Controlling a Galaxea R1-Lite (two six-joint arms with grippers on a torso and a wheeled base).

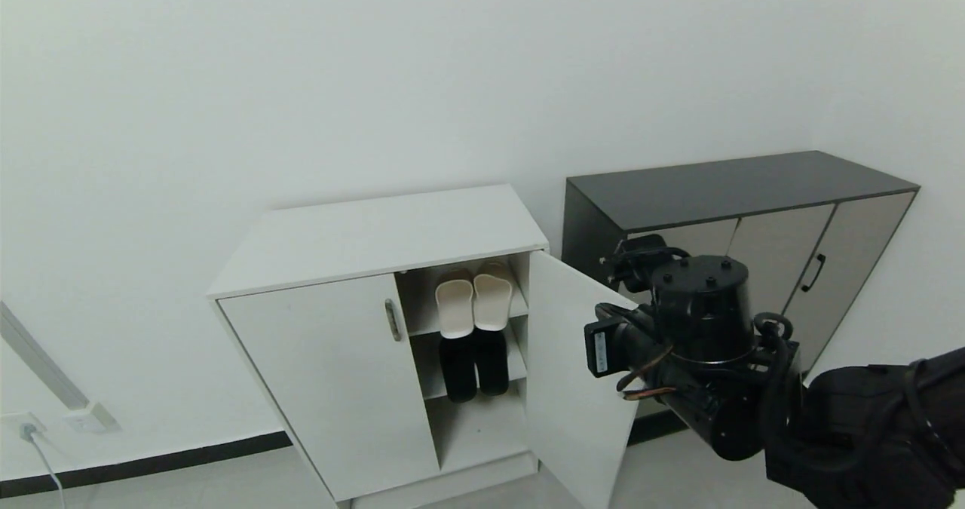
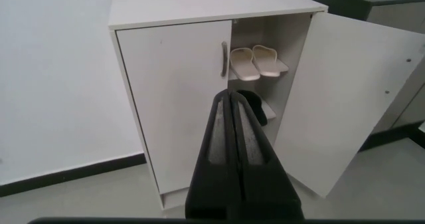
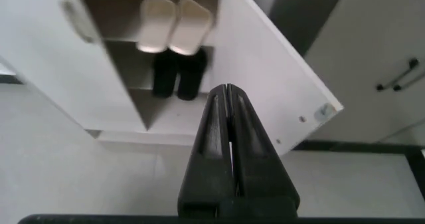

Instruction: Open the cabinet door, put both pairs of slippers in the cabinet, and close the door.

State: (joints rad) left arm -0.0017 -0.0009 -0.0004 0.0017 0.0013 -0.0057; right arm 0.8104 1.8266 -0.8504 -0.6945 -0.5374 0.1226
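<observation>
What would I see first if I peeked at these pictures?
The white wooden cabinet in the middle, with its right door swung open. Inside, a pair of cream slippers sits on the top shelf, with a pair of black slippers on the shelf just below. A dark grey cabinet stands to its right.

White cabinet point(image 1: 377, 230) stands on floor point(image 1: 226, 482), right door open; upper shelf point(image 1: 421, 320) carries white slippers point(image 1: 473, 305), side by side; middle shelf point(image 1: 516, 369) carries black slippers point(image 1: 475, 366), side by side.
</observation>
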